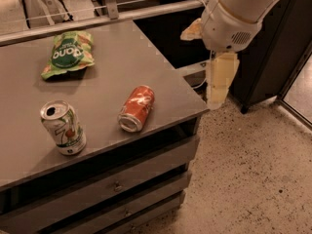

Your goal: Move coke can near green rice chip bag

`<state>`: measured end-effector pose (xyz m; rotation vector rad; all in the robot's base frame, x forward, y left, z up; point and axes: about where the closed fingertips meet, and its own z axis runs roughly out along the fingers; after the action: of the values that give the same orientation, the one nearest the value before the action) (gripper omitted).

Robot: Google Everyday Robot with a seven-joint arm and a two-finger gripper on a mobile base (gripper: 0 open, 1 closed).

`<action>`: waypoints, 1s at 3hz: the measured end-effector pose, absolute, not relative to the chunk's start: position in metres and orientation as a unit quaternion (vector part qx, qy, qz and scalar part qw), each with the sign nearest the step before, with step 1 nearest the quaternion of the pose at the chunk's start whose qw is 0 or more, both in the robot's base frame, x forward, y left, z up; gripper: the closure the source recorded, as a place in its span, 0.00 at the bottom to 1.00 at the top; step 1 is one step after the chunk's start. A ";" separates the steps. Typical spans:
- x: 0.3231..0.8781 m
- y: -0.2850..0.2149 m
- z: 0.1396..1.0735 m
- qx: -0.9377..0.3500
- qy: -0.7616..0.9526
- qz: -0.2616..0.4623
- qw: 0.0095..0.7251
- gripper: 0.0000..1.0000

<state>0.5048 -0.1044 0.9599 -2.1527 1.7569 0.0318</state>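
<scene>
The coke can (137, 108), red with white script, lies on its side near the front right part of the grey table top (126, 57), its silver end toward the front edge. The green rice chip bag (68, 54) lies flat at the back left of the table, well apart from the can. My gripper (218, 79) hangs from the white arm housing (229, 26) in the air just off the table's right edge, to the right of the coke can and higher than it, touching nothing.
A white-and-green can with a red spot (64, 128) stands upright at the front left. Drawers (117, 184) sit under the table top. A metal rail (97, 18) runs along the back. A dark cabinet (273, 57) stands right, on speckled floor (243, 179).
</scene>
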 end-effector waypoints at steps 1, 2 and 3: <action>0.501 -0.067 0.928 -0.802 0.566 0.048 0.185 0.00; 0.500 -0.064 0.926 -0.807 0.559 0.048 0.185 0.00; 0.499 -0.062 0.925 -0.812 0.554 0.050 0.178 0.00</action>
<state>0.4989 -0.0618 0.9251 -2.2963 1.5688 0.1407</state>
